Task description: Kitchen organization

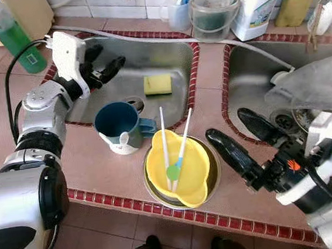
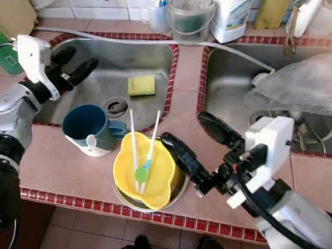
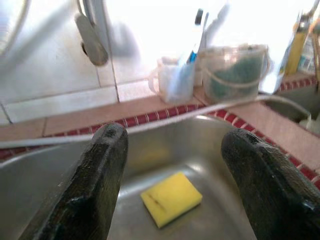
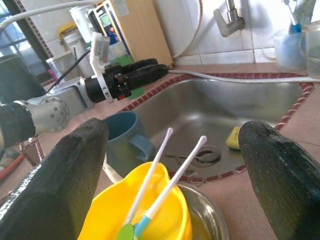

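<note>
Right pincer: held with fingers apart over the table, just beside the yellow bowl.
Left pincer: held with fingers apart over the left sink.
Sponge: lying in that sink.
Writing: "home" is read on the white bottle.

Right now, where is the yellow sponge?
The yellow sponge lies flat on the floor of the left sink basin, just past the drain, with the open left gripper hovering over the basin to its left.
</note>
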Motion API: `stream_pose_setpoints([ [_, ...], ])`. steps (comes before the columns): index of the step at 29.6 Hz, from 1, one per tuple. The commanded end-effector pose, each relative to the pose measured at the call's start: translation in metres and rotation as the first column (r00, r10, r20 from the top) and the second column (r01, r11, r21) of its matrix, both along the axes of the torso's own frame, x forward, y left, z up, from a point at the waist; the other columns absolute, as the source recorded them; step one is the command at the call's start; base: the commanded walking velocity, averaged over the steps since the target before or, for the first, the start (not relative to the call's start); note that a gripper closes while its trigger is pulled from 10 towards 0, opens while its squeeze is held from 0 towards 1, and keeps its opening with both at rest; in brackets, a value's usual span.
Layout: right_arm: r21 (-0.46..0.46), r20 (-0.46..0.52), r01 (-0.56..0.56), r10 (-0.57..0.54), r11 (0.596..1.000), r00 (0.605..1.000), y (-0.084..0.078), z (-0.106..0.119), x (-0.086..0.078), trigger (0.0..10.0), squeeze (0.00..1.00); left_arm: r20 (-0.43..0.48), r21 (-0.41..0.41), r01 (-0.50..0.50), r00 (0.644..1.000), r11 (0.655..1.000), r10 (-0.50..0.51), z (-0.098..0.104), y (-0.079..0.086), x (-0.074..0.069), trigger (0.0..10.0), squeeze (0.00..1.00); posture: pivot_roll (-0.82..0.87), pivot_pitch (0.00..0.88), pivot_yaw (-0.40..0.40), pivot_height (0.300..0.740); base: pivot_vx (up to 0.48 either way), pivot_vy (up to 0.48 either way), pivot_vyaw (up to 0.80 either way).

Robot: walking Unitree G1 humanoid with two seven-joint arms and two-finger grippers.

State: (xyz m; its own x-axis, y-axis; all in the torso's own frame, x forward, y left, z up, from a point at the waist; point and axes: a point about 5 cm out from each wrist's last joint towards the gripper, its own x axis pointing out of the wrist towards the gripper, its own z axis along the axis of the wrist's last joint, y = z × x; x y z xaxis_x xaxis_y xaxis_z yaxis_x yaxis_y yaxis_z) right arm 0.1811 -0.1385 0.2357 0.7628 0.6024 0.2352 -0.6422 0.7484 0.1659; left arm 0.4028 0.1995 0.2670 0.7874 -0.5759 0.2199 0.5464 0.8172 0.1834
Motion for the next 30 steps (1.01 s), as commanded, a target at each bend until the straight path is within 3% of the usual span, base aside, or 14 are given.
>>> stream_pose_setpoints([
  [1,-0.005,0.005,-0.011,0.011,1.0,1.0,0.0,-0.001,0.003,10.0,0.0,0.095,0.015,-0.032,0.995,0.999,0.031,0.016,0.011,-0.004,10.0,0.0,-0.22,0.201,0.056,0.74,0.0,0.0,0.0],
  [7,-0.004,0.013,-0.023,0.023,1.0,1.0,0.002,-0.004,0.009,10.0,0.0,0.158,0.052,-0.055,0.986,0.997,0.046,0.014,0.022,-0.011,10.0,0.0,-0.2,0.171,0.056,0.74,0.0,0.0,0.0],
  [17,-0.013,0.023,0.02,-0.02,1.0,1.0,-0.001,-0.01,0.029,10.0,0.0,0.225,0.004,-0.119,0.967,0.993,0.115,0.01,0.036,-0.028,10.0,0.0,-0.16,0.122,0.036,0.74,0.0,0.0,0.0],
  [19,-0.03,0.037,0.027,-0.026,0.999,0.999,0.0,-0.013,0.035,10.0,0.0,0.25,-0.031,-0.194,0.948,0.981,0.195,0.001,0.032,-0.038,10.0,0.0,-0.15,0.103,0.031,0.74,0.0,0.0,0.0],
  [23,-0.055,0.047,0.037,-0.034,0.998,0.998,0.0,-0.015,0.041,10.0,0.0,0.246,-0.043,-0.247,0.936,0.968,0.25,-0.005,0.029,-0.044,10.0,0.0,-0.14,0.087,0.024,0.74,0.0,0.0,0.0],
  [25,-0.062,0.058,0.059,-0.055,0.996,0.997,-0.001,-0.015,0.05,10.0,0.0,0.213,-0.083,-0.291,0.929,0.953,0.302,-0.009,0.024,-0.05,10.0,0.0,-0.13,0.078,0.021,0.74,0.0,0.0,0.0],
  [30,-0.061,0.089,0.12,-0.114,0.991,0.989,-0.002,-0.015,0.063,10.0,0.0,0.17,-0.09,-0.365,0.911,0.927,0.375,-0.018,0.007,-0.061,10.0,0.0,-0.12,0.066,0.012,0.74,0.0,0.0,0.0],
])
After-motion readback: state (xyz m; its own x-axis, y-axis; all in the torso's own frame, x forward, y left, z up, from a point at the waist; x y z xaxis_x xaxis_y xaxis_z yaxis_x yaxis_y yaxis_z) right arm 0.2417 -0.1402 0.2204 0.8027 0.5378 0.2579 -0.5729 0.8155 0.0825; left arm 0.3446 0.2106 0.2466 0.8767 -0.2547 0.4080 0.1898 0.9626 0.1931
